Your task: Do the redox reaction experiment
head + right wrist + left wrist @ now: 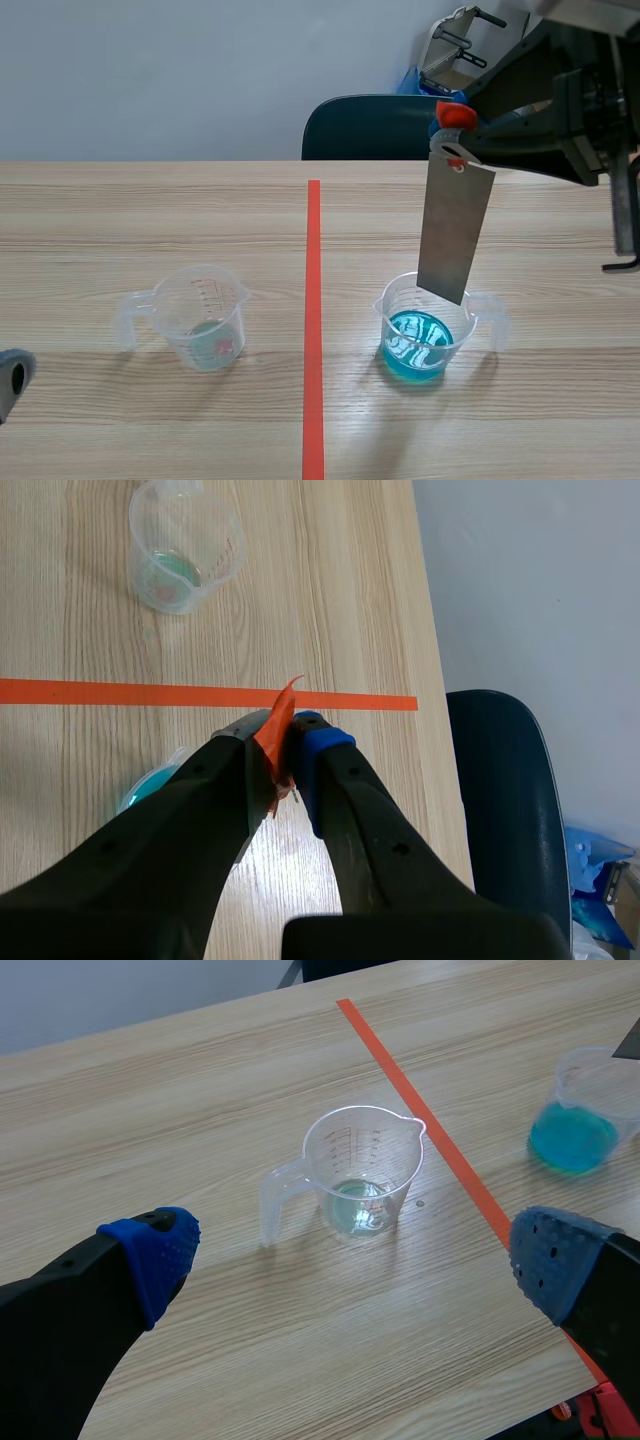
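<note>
Table [120,210]: light wood-grain top, matt, smooth. Tape line [313,300]: orange-red, flat, matt. Metal strip [455,235]: thin grey sheet metal, dull finish, no shine. Orange-red tab [275,735] at its top: thin, creased, tape or plastic, can't tell which. Left cup [365,1150] and right cup [494,318]: clear plastic, glossy, milky at the handles; moulded scale marks on the left one. Blue liquid [415,345]: wet gloss, bright highlights. Left gripper [355,1250]: fingers black, matt, hard-looking; pads [155,1250] blue, soft, dotted texture. Chair [370,128]: dark, smooth shell.
</note>
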`<action>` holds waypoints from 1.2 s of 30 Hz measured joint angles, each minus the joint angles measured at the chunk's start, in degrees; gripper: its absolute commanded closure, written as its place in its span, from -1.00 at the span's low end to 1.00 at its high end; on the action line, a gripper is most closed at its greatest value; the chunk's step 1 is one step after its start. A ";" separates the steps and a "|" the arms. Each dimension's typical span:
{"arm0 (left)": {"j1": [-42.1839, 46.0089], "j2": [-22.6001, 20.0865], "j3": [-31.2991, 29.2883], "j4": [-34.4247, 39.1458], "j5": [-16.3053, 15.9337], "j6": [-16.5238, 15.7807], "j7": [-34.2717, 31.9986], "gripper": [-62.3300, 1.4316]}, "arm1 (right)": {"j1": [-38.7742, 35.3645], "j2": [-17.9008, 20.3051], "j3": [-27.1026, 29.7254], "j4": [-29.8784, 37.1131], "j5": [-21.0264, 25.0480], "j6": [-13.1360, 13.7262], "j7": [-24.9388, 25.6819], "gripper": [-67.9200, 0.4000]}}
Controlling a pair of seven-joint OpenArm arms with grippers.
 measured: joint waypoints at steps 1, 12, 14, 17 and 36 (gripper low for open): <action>0.00 0.00 0.00 0.00 0.00 0.00 0.00 -1.00 | 0.00 0.00 0.00 0.00 0.00 0.00 0.00 0.96; 0.00 0.00 0.00 0.00 0.00 0.00 0.00 -1.00 | 0.00 0.00 0.00 0.00 0.00 0.00 0.00 0.96; 0.00 0.00 0.00 0.00 0.00 0.00 0.00 -1.00 | 0.00 0.00 0.00 0.00 0.00 0.00 0.00 0.96; 0.00 0.00 0.00 0.00 0.00 0.00 0.00 -1.00 | 0.00 0.00 0.00 0.00 0.00 0.00 0.00 0.96; -4.44 0.02 0.96 -0.35 -0.20 0.02 -1.68 -1.00 | 0.00 0.00 0.00 0.00 0.00 -0.02 0.00 0.96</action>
